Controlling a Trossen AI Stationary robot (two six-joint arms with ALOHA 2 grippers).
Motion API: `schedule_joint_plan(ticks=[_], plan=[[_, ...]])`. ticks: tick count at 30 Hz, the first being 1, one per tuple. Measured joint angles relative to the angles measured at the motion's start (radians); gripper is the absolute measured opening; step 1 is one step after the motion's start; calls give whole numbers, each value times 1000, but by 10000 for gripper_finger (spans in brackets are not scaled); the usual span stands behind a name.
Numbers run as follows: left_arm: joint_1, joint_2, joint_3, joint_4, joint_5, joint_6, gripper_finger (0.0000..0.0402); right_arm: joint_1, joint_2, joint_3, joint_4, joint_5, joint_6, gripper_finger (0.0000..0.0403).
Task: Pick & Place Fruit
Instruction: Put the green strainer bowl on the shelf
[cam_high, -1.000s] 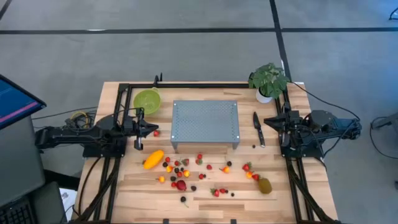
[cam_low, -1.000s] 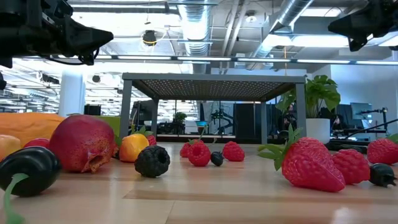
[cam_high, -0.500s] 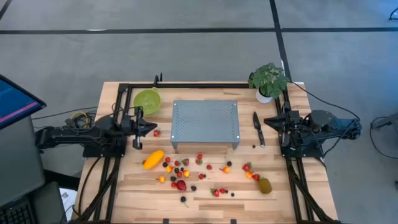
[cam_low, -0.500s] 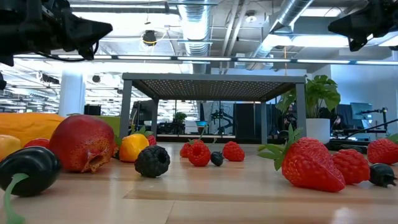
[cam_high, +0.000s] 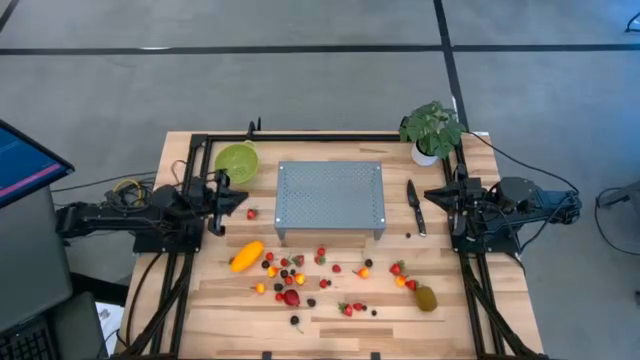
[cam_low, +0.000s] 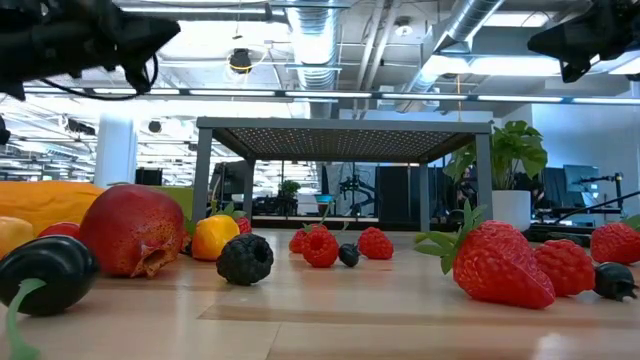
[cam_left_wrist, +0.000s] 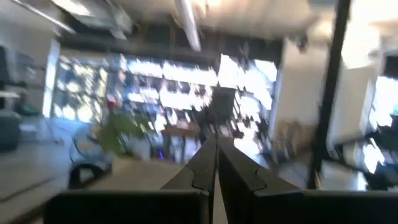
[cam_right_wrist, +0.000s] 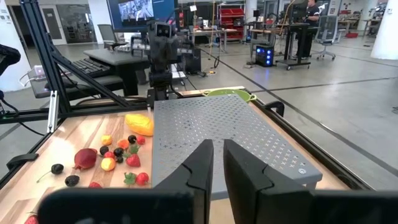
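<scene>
The fruit is all still loose, mostly on the near half of the wooden slatted surface (cam_high: 330, 300): the long orange-yellow fruit (cam_high: 246, 255) on the left, a red round fruit (cam_high: 291, 297) nearer the front, the brown-green kiwi-like oval (cam_high: 426, 297) off to the right, and a scatter of small red, orange and dark berries (cam_high: 322, 263) between them. None of it is touched or lifted.

What changed: over the last second the left gripper (cam_high: 222, 200) has pulled back toward its own side and tipped upward. Its wrist view looks out at the room instead of the surface, and its fingers (cam_left_wrist: 214, 168) are pressed together with nothing in them. My guess is it's repositioning, not reaching for fruit yet.

The right gripper (cam_high: 436, 196) hasn't budged, parked at the right edge beside the black-handled knife (cam_high: 414, 206); its fingers (cam_right_wrist: 202, 163) sit almost together, a thin gap, holding nothing.

The grey perforated metal stand (cam_high: 330, 197) in the middle and the green bowl (cam_high: 236, 160) at far left both look fruit-free, so the task reads as barely started.
</scene>
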Motion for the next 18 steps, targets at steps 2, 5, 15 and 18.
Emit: schedule_joint_plan(ticks=[2, 5, 15, 18], plan=[[0, 0, 39, 27, -8, 53, 13, 0, 0, 0, 0, 0, 0, 33], [0, 20, 96, 26, -15, 173, 13, 0, 0, 0, 0, 0, 0, 33], [9, 296, 277, -224, -319, 279, 13, 0, 0, 0, 0, 0, 0, 33], [31, 379, 348, -351, -395, 281, 13, 0, 0, 0, 0, 0, 0, 33]])
